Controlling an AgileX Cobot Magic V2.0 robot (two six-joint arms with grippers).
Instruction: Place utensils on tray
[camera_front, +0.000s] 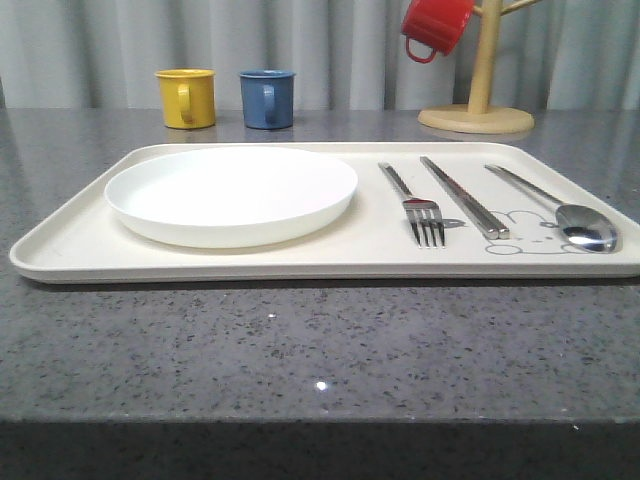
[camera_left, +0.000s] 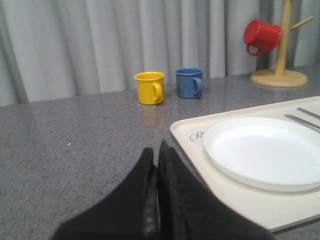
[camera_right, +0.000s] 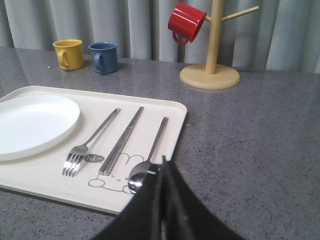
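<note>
Task looks done from what we see. The tray (camera_front: 70, 250) sits on the table (camera_front: 320, 340) near its front edge and carries everything: plate (camera_front: 230, 193) on the tray's left half, then fork (camera_front: 415, 205), chopsticks (camera_front: 463, 197) and spoon (camera_front: 560, 210) side by side on the right half, handles pointing to the tray's far rim. The three are apart from each other and from the plate. The spoon bowl lies near the tray's front right corner, over the rabbit drawing (camera_front: 520, 235).

We judge nothing is left to place; no utensil lies loose on the table.

Left hand (camera_left: 157, 170): fingers pressed together, grasping nothing, over bare table just beside the tray's left rim. Right hand (camera_right: 162, 185): also clenched and empty, held up short of the tray, well away from the spoon bowl.

Writing: in the left wrist view we read only a grey script "R" (camera_left: 197, 135) on the tray, the rest hidden behind the plate. No brand on the yellow mug (camera_front: 186, 98), blue mug (camera_front: 267, 98) or red mug (camera_front: 435, 25), which hangs on the wooden mug stand (camera_front: 477, 115). All sit along the table's far edge, off the tray.
</note>
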